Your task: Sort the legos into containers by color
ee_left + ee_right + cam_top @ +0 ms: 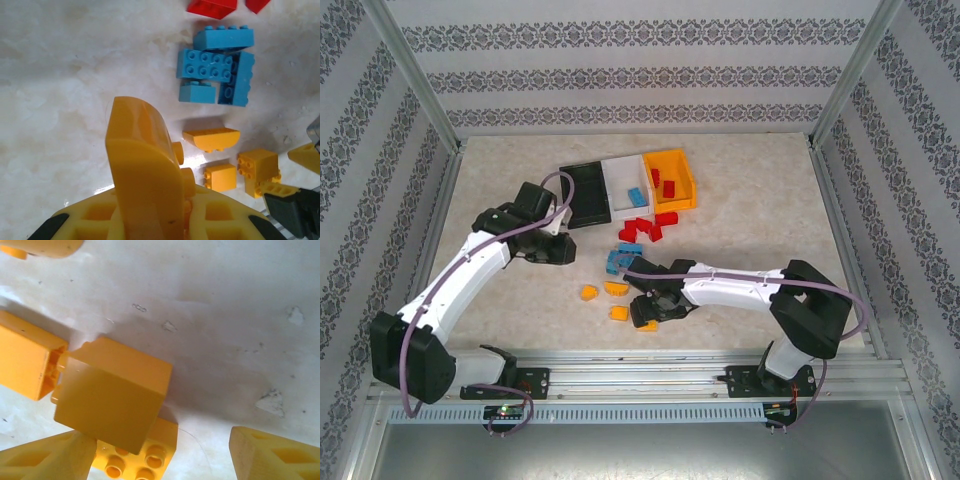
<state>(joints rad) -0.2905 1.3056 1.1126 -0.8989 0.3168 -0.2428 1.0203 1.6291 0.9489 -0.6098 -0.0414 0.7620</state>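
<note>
Left gripper clenched on 1 curved yellow brick. Right gripper jaws released, low over 2 yellow bricks on the table.

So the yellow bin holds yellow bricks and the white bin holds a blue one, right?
Not quite. The top view shows the yellow bin holding red bricks, not yellow ones. The white bin does hold a blue brick.
</note>
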